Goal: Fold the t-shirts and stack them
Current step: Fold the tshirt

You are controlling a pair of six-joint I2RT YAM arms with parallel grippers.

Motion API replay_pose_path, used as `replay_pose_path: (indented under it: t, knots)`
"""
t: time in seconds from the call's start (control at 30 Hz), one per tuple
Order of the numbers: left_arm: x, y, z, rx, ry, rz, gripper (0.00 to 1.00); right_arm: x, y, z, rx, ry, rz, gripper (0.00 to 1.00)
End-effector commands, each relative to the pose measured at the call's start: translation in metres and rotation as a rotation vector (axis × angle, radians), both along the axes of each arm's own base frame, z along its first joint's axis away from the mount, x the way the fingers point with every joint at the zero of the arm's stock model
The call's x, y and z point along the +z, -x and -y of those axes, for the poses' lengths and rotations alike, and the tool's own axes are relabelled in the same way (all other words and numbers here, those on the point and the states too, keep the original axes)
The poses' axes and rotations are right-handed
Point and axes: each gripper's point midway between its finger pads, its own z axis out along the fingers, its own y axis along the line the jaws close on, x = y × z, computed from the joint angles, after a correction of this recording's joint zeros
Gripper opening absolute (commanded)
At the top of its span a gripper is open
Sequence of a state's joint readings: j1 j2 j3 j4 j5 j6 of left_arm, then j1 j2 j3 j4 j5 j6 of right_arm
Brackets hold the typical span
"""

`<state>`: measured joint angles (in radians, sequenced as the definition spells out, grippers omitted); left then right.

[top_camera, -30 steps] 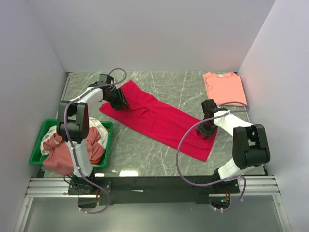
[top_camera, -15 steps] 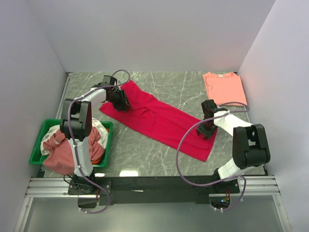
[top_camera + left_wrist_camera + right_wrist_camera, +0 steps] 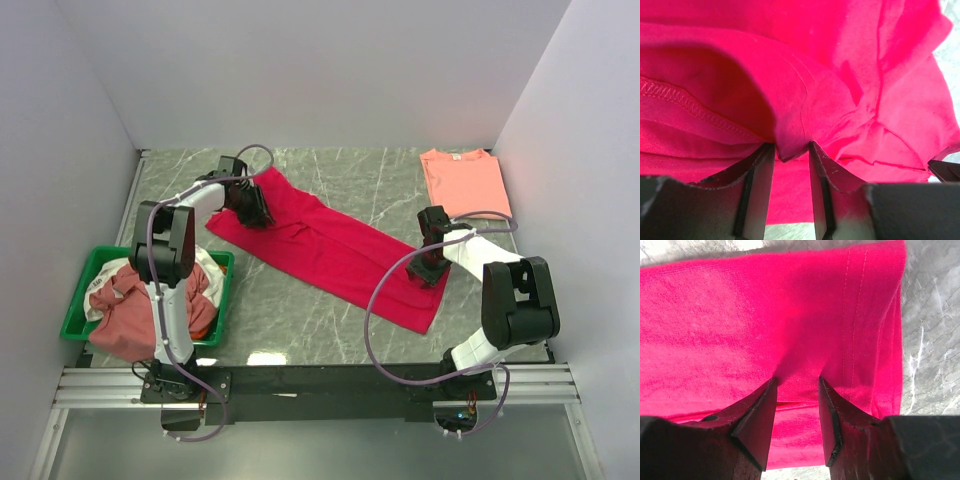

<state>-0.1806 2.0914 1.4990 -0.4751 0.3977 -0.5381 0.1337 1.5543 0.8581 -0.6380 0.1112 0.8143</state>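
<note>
A crimson-red t-shirt (image 3: pixel 330 250) lies folded into a long band that runs diagonally across the table. My left gripper (image 3: pixel 254 210) is at its far left end; the left wrist view shows a raised fold of the red cloth (image 3: pixel 790 135) between its still-open, closing fingertips (image 3: pixel 791 150). My right gripper (image 3: pixel 428 268) is at the band's near right end, and in the right wrist view it (image 3: pixel 797 382) is part open on puckered cloth close to the stitched hem (image 3: pixel 855 315). A folded salmon-pink t-shirt (image 3: pixel 462 182) lies flat at the far right corner.
A green tray (image 3: pixel 78 300) at the near left holds a heap of dusty-rose, white and orange t-shirts (image 3: pixel 135 310). White walls close in the table on three sides. A metal rail (image 3: pixel 320 380) runs along the near edge by the arm bases.
My left arm has swung a little to the right, carrying its gripper slightly along the shirt's far left end, jaws narrowing a touch. The right arm and the shirt's near end have not moved.
</note>
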Motion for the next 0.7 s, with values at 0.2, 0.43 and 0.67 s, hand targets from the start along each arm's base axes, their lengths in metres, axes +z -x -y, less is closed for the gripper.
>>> replay_pose_path:
  t: [0.2, 0.43, 0.67]
  knots:
    - [0.008, -0.016, 0.004, -0.016, -0.013, 0.054, 0.24, 0.004, -0.005, 0.006, -0.024, 0.012, 0.027, 0.46]
    - [0.018, -0.014, 0.008, -0.017, -0.013, 0.042, 0.01, 0.003, -0.004, 0.007, -0.027, 0.013, 0.023, 0.46]
    - [0.034, -0.009, 0.007, 0.000, -0.015, 0.033, 0.00, 0.003, -0.005, 0.007, -0.028, 0.017, 0.023, 0.46]
